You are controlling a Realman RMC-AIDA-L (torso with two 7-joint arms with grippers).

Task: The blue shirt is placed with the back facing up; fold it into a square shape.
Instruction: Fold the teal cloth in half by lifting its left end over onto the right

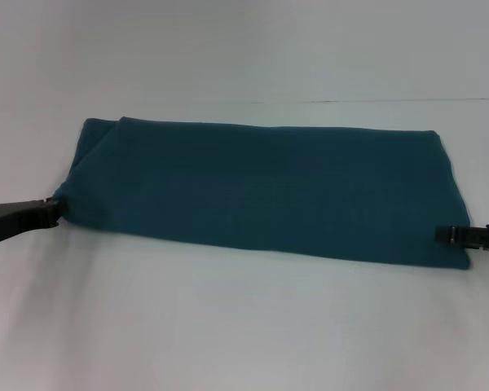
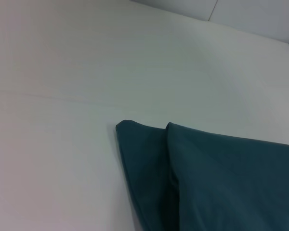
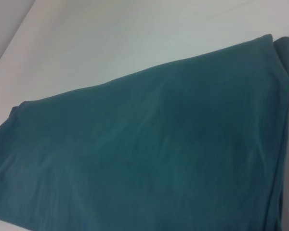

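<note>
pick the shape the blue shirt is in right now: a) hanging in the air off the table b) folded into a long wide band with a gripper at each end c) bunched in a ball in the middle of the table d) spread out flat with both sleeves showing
b: in the head view the blue shirt lies on the white table as a long band, with the left gripper at one end and the right gripper at the other.

One blue shirt [image 1: 269, 191], folded into a long band, lies across one white table [image 1: 244, 326]. Two black grippers show: the left gripper [image 1: 55, 210] at the shirt's left end, the right gripper [image 1: 445, 235] at its right end.
</note>
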